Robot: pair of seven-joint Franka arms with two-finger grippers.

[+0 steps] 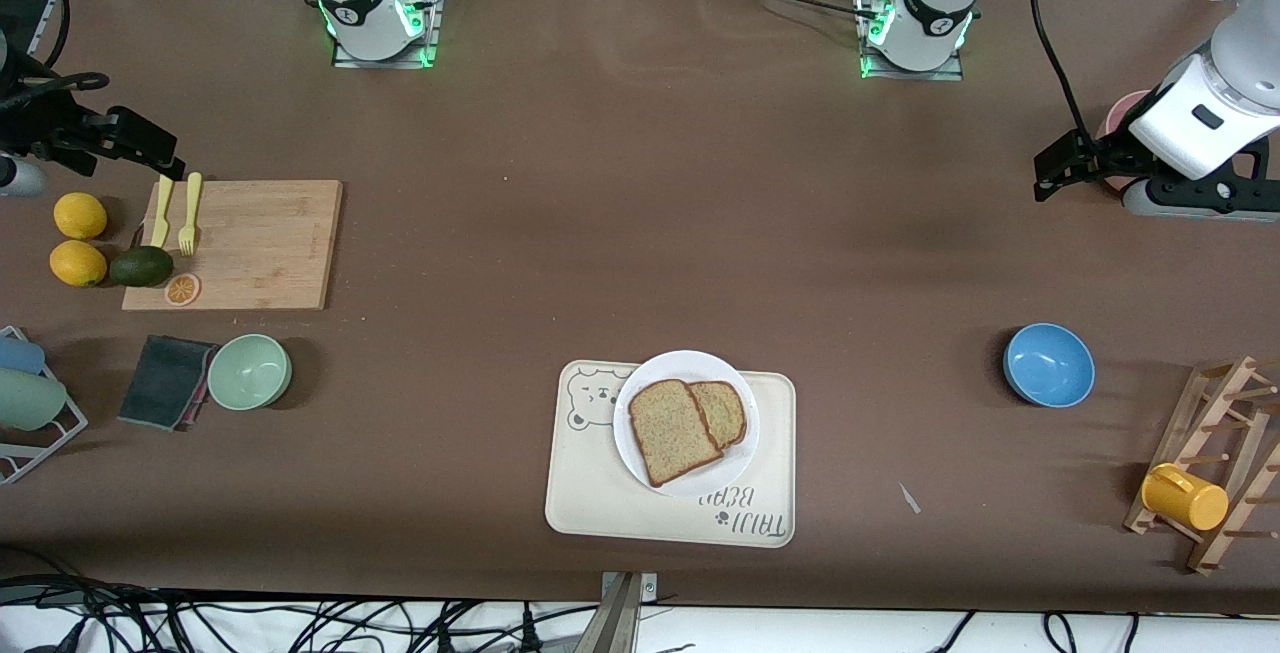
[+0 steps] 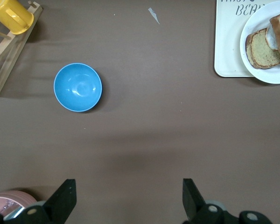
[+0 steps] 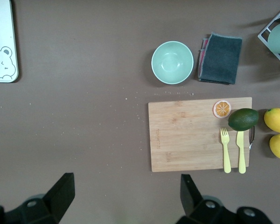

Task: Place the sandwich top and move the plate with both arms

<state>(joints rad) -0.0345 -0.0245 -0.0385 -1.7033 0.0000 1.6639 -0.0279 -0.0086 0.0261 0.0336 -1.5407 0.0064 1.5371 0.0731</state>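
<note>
Sandwich top (image 1: 672, 430) lies on plate (image 1: 640, 453) over lower slice, so left pincer (image 2: 128, 198) and right pincer (image 3: 126, 193) wait released at worktop ends.

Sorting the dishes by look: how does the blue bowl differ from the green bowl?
The blue bowl is bright blue; the green bowl is pale mint. The blue bowl stands alone toward the left arm's end of the table; the green bowl stands toward the right arm's end, right beside a dark cloth. Both are round, upright, empty and of similar size.
</note>
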